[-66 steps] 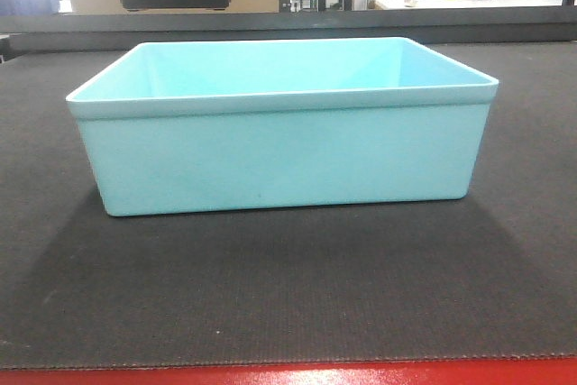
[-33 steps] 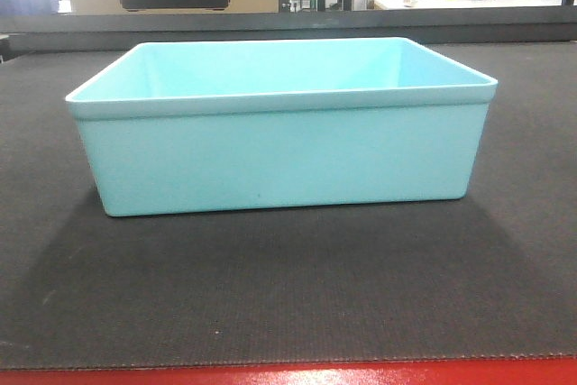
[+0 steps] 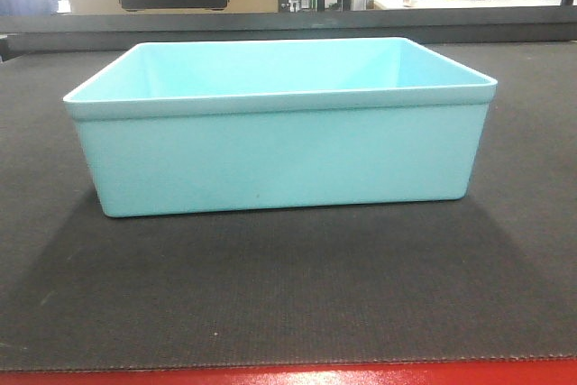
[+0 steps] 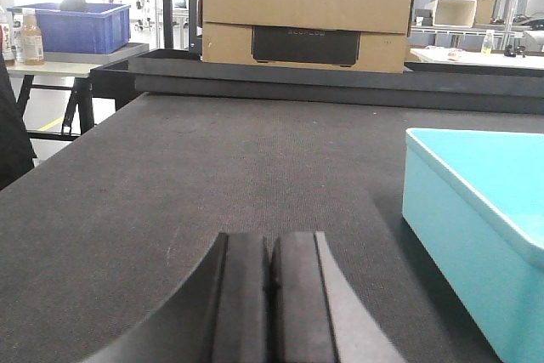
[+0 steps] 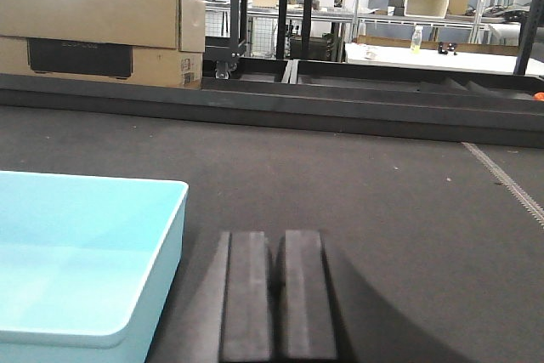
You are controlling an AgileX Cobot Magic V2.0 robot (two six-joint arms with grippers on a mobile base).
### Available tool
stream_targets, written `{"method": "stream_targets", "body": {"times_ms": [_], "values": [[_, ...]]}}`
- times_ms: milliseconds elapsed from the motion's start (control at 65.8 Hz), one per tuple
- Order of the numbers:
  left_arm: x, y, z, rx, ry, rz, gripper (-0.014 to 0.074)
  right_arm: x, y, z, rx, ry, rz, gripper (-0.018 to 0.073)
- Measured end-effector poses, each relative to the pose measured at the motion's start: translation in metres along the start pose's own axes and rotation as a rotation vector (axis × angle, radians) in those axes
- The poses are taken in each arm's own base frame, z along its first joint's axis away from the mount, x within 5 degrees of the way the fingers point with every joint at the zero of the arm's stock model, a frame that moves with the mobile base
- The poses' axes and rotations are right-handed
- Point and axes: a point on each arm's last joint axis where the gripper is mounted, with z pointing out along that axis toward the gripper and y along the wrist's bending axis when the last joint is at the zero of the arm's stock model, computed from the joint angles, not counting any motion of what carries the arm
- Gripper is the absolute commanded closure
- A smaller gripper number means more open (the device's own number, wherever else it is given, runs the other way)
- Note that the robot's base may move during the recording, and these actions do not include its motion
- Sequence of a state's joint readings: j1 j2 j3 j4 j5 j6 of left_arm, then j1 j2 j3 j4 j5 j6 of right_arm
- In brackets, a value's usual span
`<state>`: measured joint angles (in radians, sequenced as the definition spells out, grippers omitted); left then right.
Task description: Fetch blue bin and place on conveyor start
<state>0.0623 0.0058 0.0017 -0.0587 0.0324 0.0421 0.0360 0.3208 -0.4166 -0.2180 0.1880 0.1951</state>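
The left gripper (image 4: 270, 295) is seen closed, pads together, nothing held; the right gripper (image 5: 277, 295) likewise. The blue bin (image 3: 279, 146) is found upright on the black belt of the conveyor start (image 3: 288, 304), between both grippers and touched by neither. Against the earlier front view, only a very slight leftward shift of its near-left rim is noted.

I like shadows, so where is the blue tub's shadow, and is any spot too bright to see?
Front view: the blue bin throws a soft dark shadow onto the black belt in front of it. Left wrist view: the top left corner is washed out white. Right wrist view: evenly lit, no glare.
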Motion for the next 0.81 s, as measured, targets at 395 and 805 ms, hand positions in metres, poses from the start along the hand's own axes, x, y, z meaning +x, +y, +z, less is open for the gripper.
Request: {"method": "stream_targets", "body": {"times_ms": [395,805], "values": [[-0.001,0.000,0.000,0.000,-0.006,0.000,0.0707,0.000,0.000,0.000,0.000,0.000,0.000,0.0721],[-0.001,0.000,0.000,0.000,-0.008,0.000,0.0707,0.010,-0.002,0.000,0.032,0.058,0.001,0.0721]]}}
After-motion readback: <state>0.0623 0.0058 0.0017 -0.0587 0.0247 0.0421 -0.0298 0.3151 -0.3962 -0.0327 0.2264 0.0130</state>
